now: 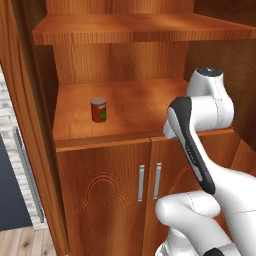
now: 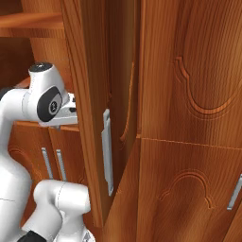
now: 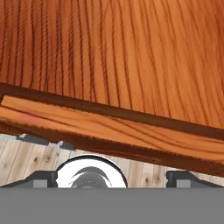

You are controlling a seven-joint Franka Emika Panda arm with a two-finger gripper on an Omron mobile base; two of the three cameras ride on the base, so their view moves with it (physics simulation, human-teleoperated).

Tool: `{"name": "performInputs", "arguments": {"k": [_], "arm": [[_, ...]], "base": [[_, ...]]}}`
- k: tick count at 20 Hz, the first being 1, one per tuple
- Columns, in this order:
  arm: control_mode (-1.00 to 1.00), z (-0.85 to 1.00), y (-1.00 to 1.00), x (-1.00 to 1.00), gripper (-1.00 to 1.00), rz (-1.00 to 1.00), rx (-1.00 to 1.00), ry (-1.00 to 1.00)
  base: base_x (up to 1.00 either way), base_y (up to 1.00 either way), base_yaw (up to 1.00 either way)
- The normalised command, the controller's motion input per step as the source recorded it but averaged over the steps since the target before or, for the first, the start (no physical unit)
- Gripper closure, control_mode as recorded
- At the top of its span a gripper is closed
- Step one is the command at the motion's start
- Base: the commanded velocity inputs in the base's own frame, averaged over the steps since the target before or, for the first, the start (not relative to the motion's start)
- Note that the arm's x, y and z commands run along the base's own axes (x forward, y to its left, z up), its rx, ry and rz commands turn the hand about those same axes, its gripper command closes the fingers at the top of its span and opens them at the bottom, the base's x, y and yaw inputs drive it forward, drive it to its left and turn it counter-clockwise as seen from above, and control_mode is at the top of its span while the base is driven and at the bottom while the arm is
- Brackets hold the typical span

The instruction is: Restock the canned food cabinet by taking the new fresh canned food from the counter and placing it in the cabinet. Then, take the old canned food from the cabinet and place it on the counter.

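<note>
Cabinet [image 1: 100, 165] shelving filled the left base view, where the old canned food [image 1: 98, 110] stood upright on the middle shelf [image 1: 140, 107], toward its left half, at about ten o'clock from the arm's [image 1: 200, 125] elbow. The right base view instead showed an open door's [image 2: 90, 142] edge with a silver handle [image 2: 108, 151]. In the hand view, the hand's [image 3: 111, 177] fingertips [image 3: 43, 177] stood wide apart, holding nothing, over the shelf's front edge.

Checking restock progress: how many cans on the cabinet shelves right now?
1: a red can upright on the left of the open middle shelf in the left base view. The robot arm hides the shelf's right end, so more may be hidden.
</note>
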Motion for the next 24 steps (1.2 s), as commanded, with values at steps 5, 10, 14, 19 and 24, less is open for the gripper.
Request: {"name": "performInputs", "arguments": {"k": [5,10,14,19,24], "arm": [[1.00,0.00,0.00,0.00,-1.00,0.00,0.00,0.00],[1.00,0.00,0.00,0.00,-1.00,0.00,0.00,0.00],[1.00,0.00,0.00,0.00,-1.00,0.00,0.00,0.00],[1.00,0.00,0.00,0.00,-1.00,0.00,0.00,0.00],[1.00,0.00,0.00,0.00,-1.00,0.00,0.00,0.00]], "base": [[-0.11,0.00,0.00],[-0.58,0.00,0.04],[-0.77,0.00,0.01],[-0.79,0.00,0.02],[-0.38,0.00,0.17]]}}
